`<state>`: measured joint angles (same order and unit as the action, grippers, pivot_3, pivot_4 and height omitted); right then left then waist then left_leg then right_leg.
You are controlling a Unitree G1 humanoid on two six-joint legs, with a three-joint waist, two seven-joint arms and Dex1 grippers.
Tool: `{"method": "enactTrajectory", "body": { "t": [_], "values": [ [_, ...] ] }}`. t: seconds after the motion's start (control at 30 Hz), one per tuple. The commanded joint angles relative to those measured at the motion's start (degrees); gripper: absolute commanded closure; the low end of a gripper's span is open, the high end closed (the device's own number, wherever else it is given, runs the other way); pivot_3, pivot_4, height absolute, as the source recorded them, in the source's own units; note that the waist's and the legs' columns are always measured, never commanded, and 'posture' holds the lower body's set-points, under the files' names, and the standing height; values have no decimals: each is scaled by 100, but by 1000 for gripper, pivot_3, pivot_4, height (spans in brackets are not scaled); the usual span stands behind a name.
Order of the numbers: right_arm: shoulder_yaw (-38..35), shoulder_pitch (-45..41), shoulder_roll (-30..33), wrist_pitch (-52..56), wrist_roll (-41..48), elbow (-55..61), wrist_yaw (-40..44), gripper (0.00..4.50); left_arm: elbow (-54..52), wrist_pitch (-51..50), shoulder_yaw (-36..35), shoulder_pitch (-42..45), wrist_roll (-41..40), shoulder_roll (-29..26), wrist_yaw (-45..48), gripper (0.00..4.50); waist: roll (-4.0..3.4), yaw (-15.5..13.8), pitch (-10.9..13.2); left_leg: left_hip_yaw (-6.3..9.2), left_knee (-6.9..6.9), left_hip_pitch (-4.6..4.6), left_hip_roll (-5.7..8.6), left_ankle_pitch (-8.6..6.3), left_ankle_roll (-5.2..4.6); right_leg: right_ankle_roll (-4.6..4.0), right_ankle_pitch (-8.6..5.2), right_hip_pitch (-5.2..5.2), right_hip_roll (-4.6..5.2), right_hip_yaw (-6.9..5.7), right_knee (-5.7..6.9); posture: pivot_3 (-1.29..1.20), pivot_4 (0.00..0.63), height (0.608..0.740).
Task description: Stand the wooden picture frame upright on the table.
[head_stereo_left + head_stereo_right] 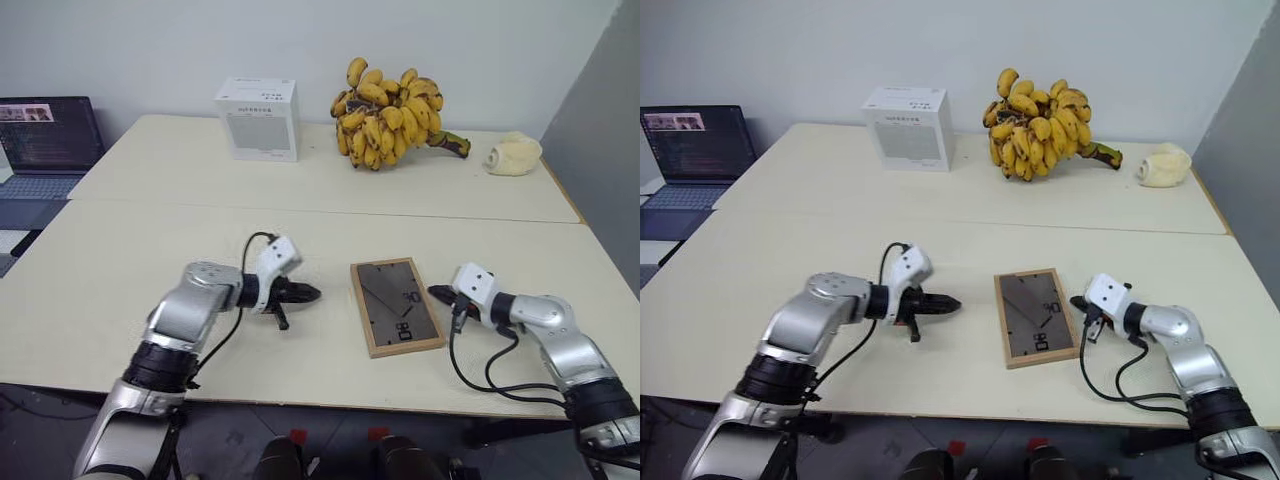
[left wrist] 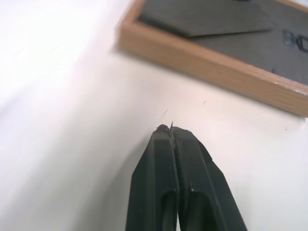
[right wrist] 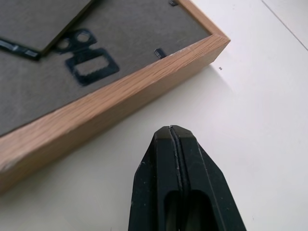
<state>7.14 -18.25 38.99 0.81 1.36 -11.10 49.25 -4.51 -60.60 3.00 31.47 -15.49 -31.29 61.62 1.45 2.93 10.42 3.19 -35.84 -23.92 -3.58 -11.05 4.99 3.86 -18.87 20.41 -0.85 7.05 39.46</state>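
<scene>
Left eye view: lying flat, back panel up, near the middle of the worktop's (image 1: pixel 120 260) near half, the frame (image 1: pixel 396 305), stand folded against the panel. Flanking it, both end effectors: left end effector (image 1: pixel 308 294) hovering well short of the frame's left edge, right end effector (image 1: pixel 437 292) sitting just beside its right edge, not visibly touching. Resting along the far edge: a white box (image 1: pixel 258 119), bananas (image 1: pixel 390 115), a pale lump (image 1: pixel 513 155) by the far right corner. Showing off the far left corner, a laptop (image 1: pixel 45 140).

Right eye view: repeating the same layout, frame lying flat between the two arms.

Left wrist view: pointing at bare worktop short of the frame's wooden edge, left fingers (image 2: pixel 159 178) pressed together, gripping nothing.

Right wrist view: aiming at the frame's side close to one corner, right fingers (image 3: pixel 161 178) pressed together too, empty, with a sliver of worktop between tips and wood. Hanger hardware showing on the panel.

Judging progress: nothing done yet. Remaining: gripping an edge, tipping the frame up, probably swinging the stand out, settling it upright.
</scene>
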Motion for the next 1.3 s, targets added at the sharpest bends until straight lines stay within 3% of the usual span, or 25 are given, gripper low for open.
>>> {"method": "enactTrajectory", "body": {
  "t": [0.03, 0.1, 0.2, 0.33, 0.47, 0.7, 0.8, 0.93, 1.07, 1.3],
  "values": [
    [-132, 216, 258, -17, 42, 247, 221, 4500, -785, -2280, -952, 163, -988, 375, -350, 3303, 0, -6, 0, 0, -1, 1, 1, 0, 0, 1, 0, -1, 0, -1, -1, 0, 150, 740],
    [-105, 287, 291, -16, 28, 303, 247, 4500, -825, -2955, -1300, 176, -1242, 648, -660, 2864, 1, 2, 0, 4, -2, 3, 0, 0, 0, 2, -1, -5, 0, -4, -2, 0, 150, 740],
    [-31, 379, 283, -54, -51, 363, 231, 4500, -401, -3190, -1740, 94, -1744, 1005, -1431, 2311, 1, 23, 0, 7, -3, 11, -1, 0, 0, 3, -1, -10, -1, -5, 0, 0, 150, 740],
    [36, 431, 210, 5, -87, 456, 196, 4500, -363, -3190, -1828, -208, -2624, 1045, -2369, 1297, 1, 35, 0, 12, -1, 11, -2, 0, 1, 1, 0, -11, -1, -7, -1, 0, 150, 740],
    [254, 476, 157, -220, -398, 361, 67, 4500, -152, -3190, -1755, -382, -3616, 1003, -3349, 570, 2, 36, -1, 12, -1, 13, -2, -1, 3, -20, 12, -15, 2, -6, -3, 0, 150, 740],
    [535, 568, -76, -442, -857, 357, -200, 4500, 495, -3190, -1430, -240, -4978, 777, -4922, 570, 18, 73, -14, 11, 1, 31, -5, -1, 3, 1, 0, -24, -1, -3, -1, 0, 150, 740],
    [568, 598, -191, -398, -931, 442, -268, 4500, 643, -3190, -786, -83, -5373, 195, -5009, 570, 32, 103, -24, 11, 7, 37, -8, -1, 3, 1, 0, -24, -6, -3, -1, 0, 150, 740],
    [468, 607, -264, -297, -868, 531, -287, 4500, 1118, -3190, -848, 428, -5318, -136, -4864, 570, 34, 142, -26, 9, 14, 46, -7, -2, 5, -1, -2, -27, -7, -1, -1, 0, 150, 740],
    [415, 601, -254, -324, -894, 449, -326, 4500, 1487, -3190, -963, 732, -5106, 9, -5033, 570, 34, 150, -26, 7, 15, 45, -6, -2, 5, 0, -2, -27, -6, -1, -5, 0, 150, 740],
    [526, 569, -282, -341, -1074, 408, -408, 4500, 1453, -3190, -1206, 540, -5288, 703, -5892, 570, 36, 149, -28, 7, 15, 45, -5, -3, 7, 0, -2, -33, -4, -1, -11, 0, 150, 740]
  ]
}}
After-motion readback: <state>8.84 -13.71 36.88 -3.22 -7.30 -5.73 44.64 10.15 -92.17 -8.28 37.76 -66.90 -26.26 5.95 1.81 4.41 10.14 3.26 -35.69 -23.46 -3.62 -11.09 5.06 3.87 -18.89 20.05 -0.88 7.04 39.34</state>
